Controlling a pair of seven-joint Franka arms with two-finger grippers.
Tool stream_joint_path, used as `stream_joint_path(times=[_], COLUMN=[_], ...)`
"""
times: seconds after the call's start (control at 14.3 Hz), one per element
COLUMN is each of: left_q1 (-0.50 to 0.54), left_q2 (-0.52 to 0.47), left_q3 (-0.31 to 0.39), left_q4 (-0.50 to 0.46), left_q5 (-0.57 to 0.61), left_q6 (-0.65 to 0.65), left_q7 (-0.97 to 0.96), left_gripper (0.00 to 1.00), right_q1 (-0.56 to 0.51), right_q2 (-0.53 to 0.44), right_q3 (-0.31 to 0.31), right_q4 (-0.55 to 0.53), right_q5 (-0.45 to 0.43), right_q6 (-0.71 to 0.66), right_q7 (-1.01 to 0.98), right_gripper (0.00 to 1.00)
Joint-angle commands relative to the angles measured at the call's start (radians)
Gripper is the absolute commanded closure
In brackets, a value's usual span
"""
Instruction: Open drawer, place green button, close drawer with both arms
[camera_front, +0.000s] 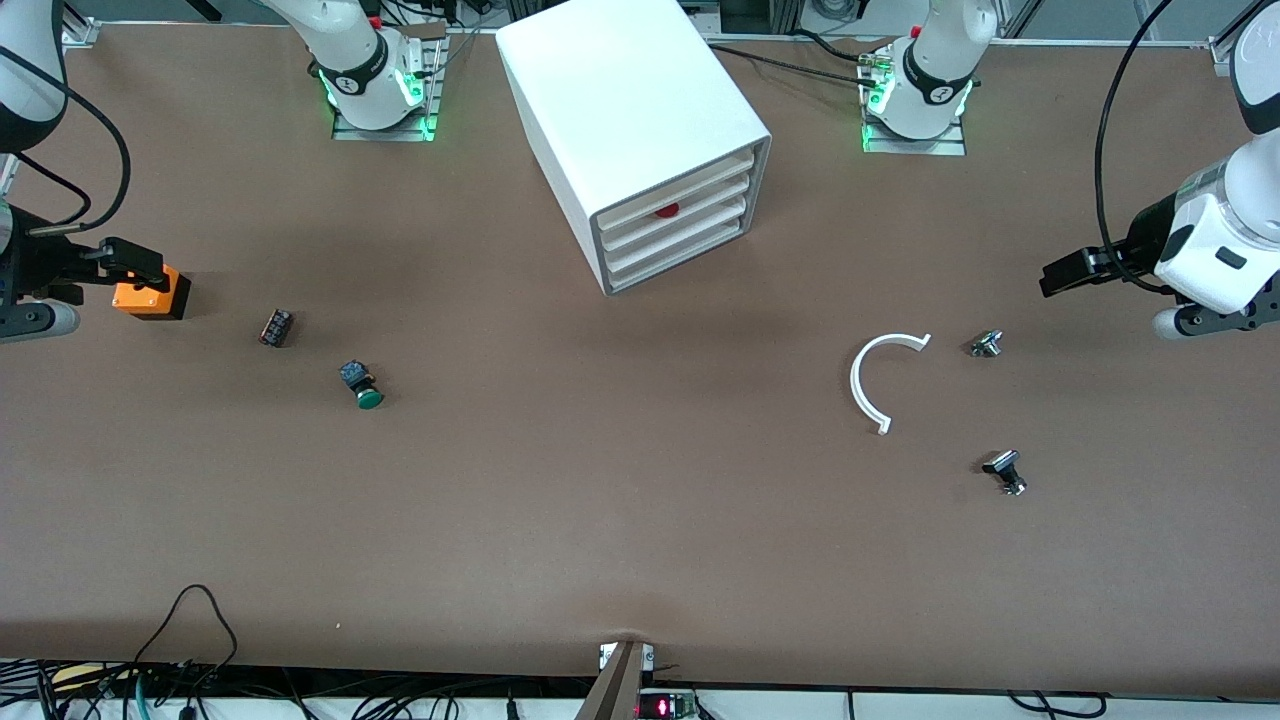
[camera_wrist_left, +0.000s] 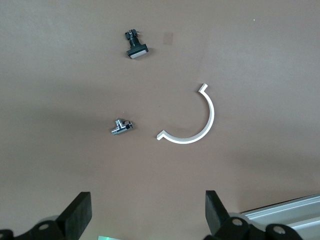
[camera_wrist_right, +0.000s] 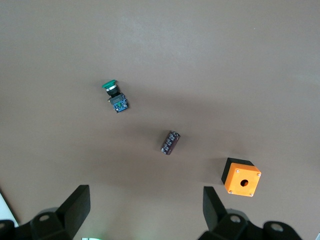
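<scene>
The white cabinet (camera_front: 640, 140) stands at the middle of the table near the robots' bases, with all its drawers shut. The drawer (camera_front: 690, 236) is third from the top, below the red-dot one. The button (camera_front: 362, 385), with a green cap and a black-and-blue body, lies on its side toward the right arm's end; it also shows in the right wrist view (camera_wrist_right: 115, 96). My right gripper (camera_front: 135, 263) is open and empty in the air over the orange box, as its wrist view (camera_wrist_right: 146, 200) shows. My left gripper (camera_front: 1062, 273) hangs open and empty at the left arm's end (camera_wrist_left: 148, 205).
An orange box (camera_front: 152, 293) and a small dark red-black component (camera_front: 276, 328) lie near the button. A white C-shaped part (camera_front: 880, 375) and two small metal parts (camera_front: 986, 344) (camera_front: 1006, 472) lie toward the left arm's end.
</scene>
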Motion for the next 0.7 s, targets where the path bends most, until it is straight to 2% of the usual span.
stream_joint_path(times=[0.0, 0.63], left_q1=[-0.003, -0.003], left_q2=[0.011, 0.022], left_q3=[0.006, 0.008], left_q4=[0.027, 0.034], left_q5=[-0.014, -0.023], left_q6=[-0.033, -0.033], left_q7=[0.020, 0.014], left_gripper=[0.00, 0.00], right_q1=[0.001, 0.001], right_q2=[0.002, 0.008], right_q3=[0.001, 0.001], right_q4=[0.010, 0.008], right_q5=[0.014, 0.014], right_q6=[-0.005, -0.005], right_q7=[-0.006, -0.009], right_gripper=[0.00, 0.00])
